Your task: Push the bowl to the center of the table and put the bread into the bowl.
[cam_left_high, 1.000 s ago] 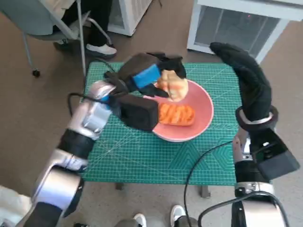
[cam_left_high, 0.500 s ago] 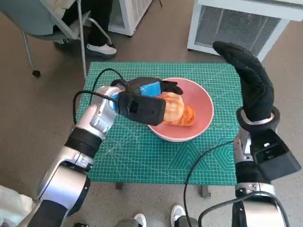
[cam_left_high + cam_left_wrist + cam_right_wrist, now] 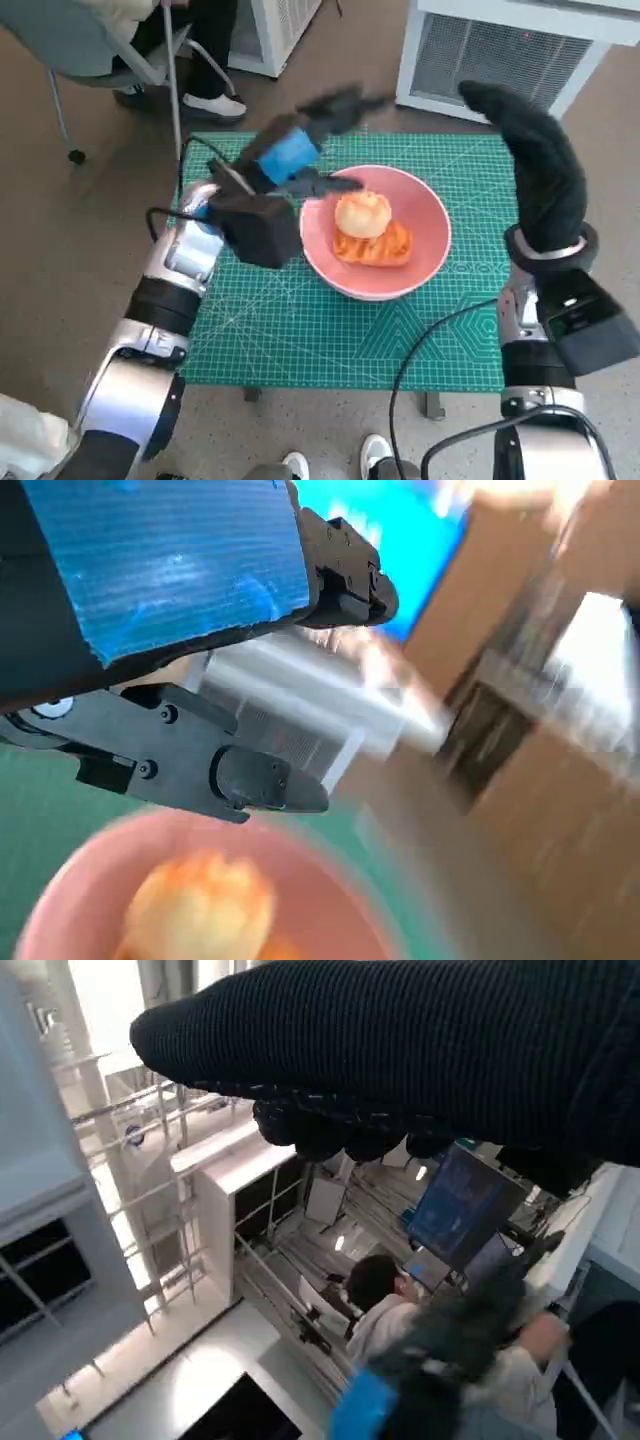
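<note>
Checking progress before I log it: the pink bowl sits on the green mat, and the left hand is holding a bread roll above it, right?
Not quite. In the head view the left hand holds nothing; the bread roll lies in the pink bowl, on another piece. The bowl does sit on the green mat.

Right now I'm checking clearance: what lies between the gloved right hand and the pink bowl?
In the head view, only bare green mat lies between the right hand and the pink bowl; nothing stands there.
</note>
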Robot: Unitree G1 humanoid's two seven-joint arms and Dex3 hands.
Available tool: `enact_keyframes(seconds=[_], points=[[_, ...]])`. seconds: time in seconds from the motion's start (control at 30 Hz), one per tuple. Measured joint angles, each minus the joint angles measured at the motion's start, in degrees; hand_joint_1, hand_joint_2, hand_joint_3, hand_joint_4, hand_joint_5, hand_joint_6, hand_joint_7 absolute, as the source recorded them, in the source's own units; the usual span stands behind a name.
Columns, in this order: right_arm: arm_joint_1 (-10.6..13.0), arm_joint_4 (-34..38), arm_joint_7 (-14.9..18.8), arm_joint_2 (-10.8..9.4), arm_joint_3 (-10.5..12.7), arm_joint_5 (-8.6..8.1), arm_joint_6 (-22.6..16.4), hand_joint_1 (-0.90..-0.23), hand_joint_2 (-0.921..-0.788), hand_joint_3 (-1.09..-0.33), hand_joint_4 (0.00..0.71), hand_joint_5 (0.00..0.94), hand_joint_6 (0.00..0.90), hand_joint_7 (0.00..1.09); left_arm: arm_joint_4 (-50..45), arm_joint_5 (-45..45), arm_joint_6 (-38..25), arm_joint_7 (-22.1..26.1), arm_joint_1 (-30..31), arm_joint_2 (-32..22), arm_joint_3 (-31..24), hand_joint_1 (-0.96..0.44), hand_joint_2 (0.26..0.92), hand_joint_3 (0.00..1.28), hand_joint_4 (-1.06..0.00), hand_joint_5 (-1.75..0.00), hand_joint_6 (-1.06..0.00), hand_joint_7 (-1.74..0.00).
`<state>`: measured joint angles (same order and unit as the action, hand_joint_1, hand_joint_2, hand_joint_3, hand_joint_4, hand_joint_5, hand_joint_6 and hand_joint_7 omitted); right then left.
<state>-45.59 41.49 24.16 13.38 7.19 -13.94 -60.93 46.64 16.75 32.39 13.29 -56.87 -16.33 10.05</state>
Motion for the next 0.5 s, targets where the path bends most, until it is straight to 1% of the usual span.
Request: enact_keyframes(seconds=[0.07,0.13,0.17,0.2,0.3,0.4,0.5], points=[[-0.1,-0.1,0.1,0.0,0.0,-0.07,0.2,-0.604,-0.921,-0.765,0.285,0.0,0.306,0.06,0.3,-0.1,0.5,-0.4,0.0,0.0,0.0,-0.46,0.921,0.18,-0.21,-0.03,-0.36,-0.07],[-0.1,-0.2,0.2,0.0,0.0,-0.07,0.3,-0.599,-0.921,-0.765,0.281,0.0,0.306,0.06,0.7,-0.2,0.9,-0.5,0.1,0.2,-0.2,-0.49,0.921,0.29,-0.25,-0.04,-0.37,-0.07],[-0.2,-0.4,0.0,-0.1,0.0,0.18,0.7,-0.595,-0.921,-0.765,0.279,0.0,0.305,0.06,0.5,-1.4,1.6,-1.0,0.8,0.7,-1.2,-0.5,0.921,0.37,-0.28,-0.05,-0.37,-0.07],[-0.3,-0.6,-0.3,-0.2,0.0,0.4,1.2,-0.592,-0.921,-0.765,0.278,0.0,0.304,0.06,-0.1,-3.6,2.9,-2.1,1.9,1.4,-2.9,-0.51,0.921,0.42,-0.29,-0.05,-0.38,-0.07],[-0.9,-1.2,-1.9,-0.2,0.3,1.05,2.6,-0.584,-0.921,-0.766,0.275,0.0,0.302,0.06,-3.1,-9.7,5.9,-4.5,5.3,4.0,-7.1,-0.51,0.921,0.51,-0.3,-0.04,-0.37,-0.07],[-1.5,-1.9,-3.1,-0.2,0.7,1.22,3.8,-0.58,-0.921,-0.768,0.274,0.0,0.301,0.06,-5.9,-12.8,7.1,-5.6,7.5,5.2,-9.0,-0.51,0.921,0.55,-0.3,-0.03,-0.36,-0.06],[-2.1,-2.7,-3.6,-0.2,0.8,1.33,4.9,-0.574,-0.921,-0.77,0.276,0.002,0.299,0.06,-7.7,-13.2,8.0,-6.2,8.8,5.5,-9.9,-0.52,0.921,0.57,-0.29,-0.02,-0.35,-0.06]])
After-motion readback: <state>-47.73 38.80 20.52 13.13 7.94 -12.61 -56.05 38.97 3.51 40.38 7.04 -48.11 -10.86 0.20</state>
